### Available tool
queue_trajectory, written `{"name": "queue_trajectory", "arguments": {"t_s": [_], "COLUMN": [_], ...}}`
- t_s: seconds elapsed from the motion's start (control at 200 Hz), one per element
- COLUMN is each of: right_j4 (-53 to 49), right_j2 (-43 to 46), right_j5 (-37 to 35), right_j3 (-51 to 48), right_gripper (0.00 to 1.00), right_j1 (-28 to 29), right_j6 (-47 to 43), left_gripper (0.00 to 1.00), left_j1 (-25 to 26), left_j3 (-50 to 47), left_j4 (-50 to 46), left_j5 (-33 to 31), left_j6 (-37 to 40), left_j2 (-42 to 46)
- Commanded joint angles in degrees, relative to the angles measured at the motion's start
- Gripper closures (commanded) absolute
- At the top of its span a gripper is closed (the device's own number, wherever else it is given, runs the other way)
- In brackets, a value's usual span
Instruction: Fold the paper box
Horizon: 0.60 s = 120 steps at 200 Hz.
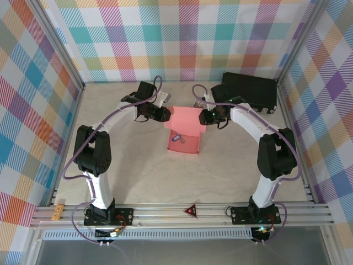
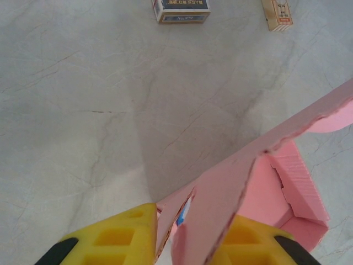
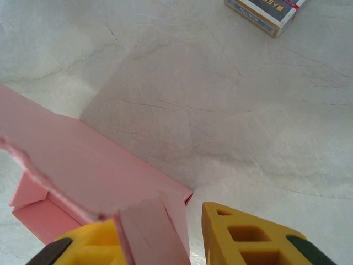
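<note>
Paper box [image 1: 183, 144] at table [image 1: 138, 176] centre; tray walls up, lid at 12 o'clock unclosed; left gripper [image 1: 164, 115] at 10, right gripper [image 1: 204, 117] at 2 o'clock, both parted astride flaps, apparently unclamped.

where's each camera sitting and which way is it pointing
Top external: above and behind, looking down on the table; left arm, right arm, bases nearest.
Left wrist: on that arm, looking down; left fingers flank the paper box's flap.
Right wrist: likewise, right fingers at bottom.
Shared: all show the paper box.
</note>
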State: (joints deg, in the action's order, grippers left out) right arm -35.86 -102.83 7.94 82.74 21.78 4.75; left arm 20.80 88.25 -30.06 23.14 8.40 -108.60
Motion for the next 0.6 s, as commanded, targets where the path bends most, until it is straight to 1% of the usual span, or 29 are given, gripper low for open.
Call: {"name": "queue_trajectory", "arguments": {"t_s": [0.0, 0.125, 0.43, 0.495, 0.595], "right_j4": [-1.8, -1.8, -2.1, -2.2, -2.3], "right_j2": [-0.2, -0.3, -0.1, 0.2, 0.5], "right_j5": [-0.7, -0.9, -3.9, -4.5, -5.2], "right_j3": [1.8, 1.7, 1.6, 1.6, 1.7], "right_gripper": [0.71, 0.72, 0.77, 0.78, 0.80], "right_j1": [0.4, 0.5, 1.6, 1.9, 2.1], "right_j6": [-1.7, -1.7, -1.5, -1.3, -1.3], "left_gripper": [0.76, 0.77, 0.90, 0.94, 0.96], "left_j1": [-0.4, -0.4, -0.4, -0.4, -0.4], "left_j3": [1.1, 1.1, 0.1, -0.4, -1.3], "left_j4": [-0.3, -0.3, 0.6, 1.0, 1.8], "left_j5": [1.7, 1.6, 1.4, 1.1, 0.5], "left_j6": [0.0, -0.3, -1.5, -1.5, -1.5], "left_j2": [0.1, -0.2, 1.0, 1.6, 2.7]}}
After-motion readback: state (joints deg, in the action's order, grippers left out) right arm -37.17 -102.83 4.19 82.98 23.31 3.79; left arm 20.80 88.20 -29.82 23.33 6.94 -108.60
